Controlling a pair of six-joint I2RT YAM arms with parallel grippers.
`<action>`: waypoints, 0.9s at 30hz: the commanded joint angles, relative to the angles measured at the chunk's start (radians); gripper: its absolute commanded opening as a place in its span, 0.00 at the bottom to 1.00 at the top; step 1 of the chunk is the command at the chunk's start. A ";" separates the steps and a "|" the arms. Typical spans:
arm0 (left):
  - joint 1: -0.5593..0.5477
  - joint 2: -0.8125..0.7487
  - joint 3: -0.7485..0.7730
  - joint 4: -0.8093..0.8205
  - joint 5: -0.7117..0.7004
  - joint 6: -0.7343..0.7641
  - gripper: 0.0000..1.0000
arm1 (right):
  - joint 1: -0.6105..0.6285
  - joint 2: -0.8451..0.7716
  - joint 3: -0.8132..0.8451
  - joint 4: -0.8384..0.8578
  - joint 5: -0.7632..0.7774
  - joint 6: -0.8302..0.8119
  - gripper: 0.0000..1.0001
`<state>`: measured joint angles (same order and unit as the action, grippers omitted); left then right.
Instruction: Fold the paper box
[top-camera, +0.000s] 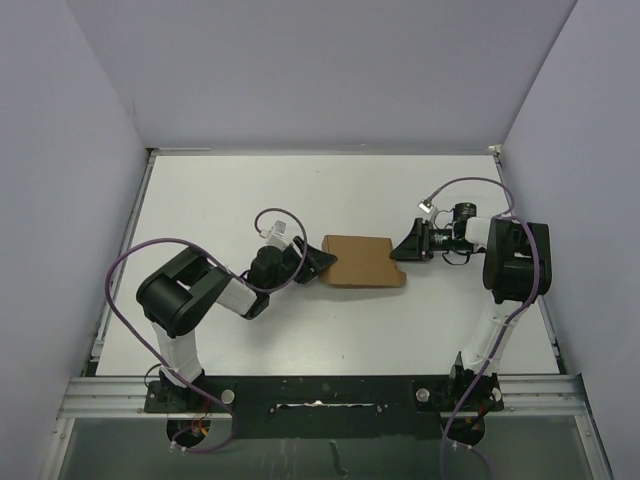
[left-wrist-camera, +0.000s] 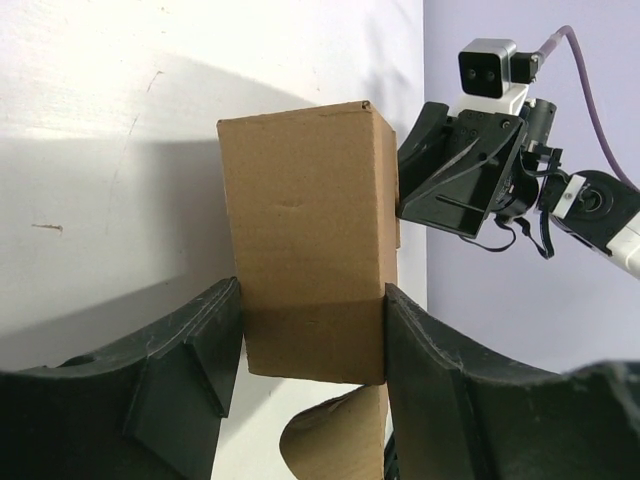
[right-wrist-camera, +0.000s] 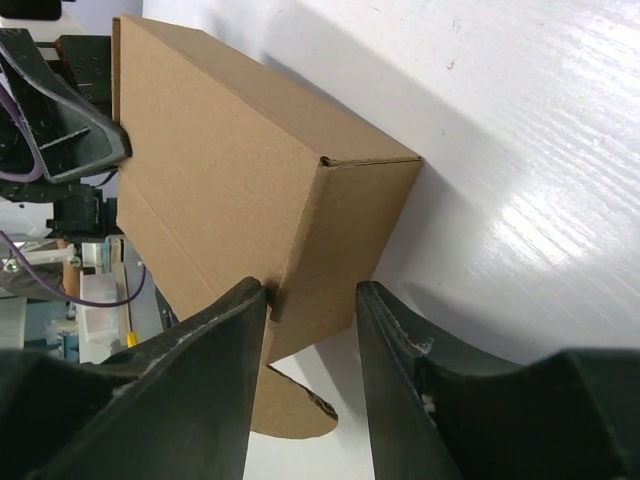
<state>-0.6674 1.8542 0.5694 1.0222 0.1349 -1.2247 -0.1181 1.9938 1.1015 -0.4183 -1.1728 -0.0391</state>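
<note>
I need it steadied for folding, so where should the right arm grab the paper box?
Its right short end, coming in low from the right, fingers straddling that end. The paper box lies lengthwise left to right with that end facing the right gripper, and the left gripper holds the opposite end.

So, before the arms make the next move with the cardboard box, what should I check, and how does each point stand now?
1. Grip of the left gripper on the paper box: ok, both fingers touch its sides.
2. Grip of the right gripper on the opposite end: ok, the box sits between its fingers.
3. Box body squared up: ok, the visible corners look sharp.
4. End flaps tucked in: not ok, a rounded flap hangs out at the left gripper's end, and another at the right gripper's end.
5. Box resting on the table: cannot tell.
</note>
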 joint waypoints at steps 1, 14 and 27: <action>-0.009 -0.004 -0.003 0.125 -0.019 -0.034 0.42 | -0.001 -0.070 0.039 -0.034 0.030 -0.069 0.43; -0.006 -0.047 -0.042 0.152 -0.040 -0.076 0.38 | -0.005 -0.448 0.016 -0.108 0.075 -0.285 0.51; -0.004 -0.170 0.004 -0.129 -0.057 -0.194 0.36 | 0.230 -0.824 -0.186 -0.006 0.130 -0.792 0.93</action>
<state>-0.6724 1.7969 0.5137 0.9962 0.1005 -1.3624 0.0654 1.2465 0.9867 -0.5018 -1.0809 -0.6090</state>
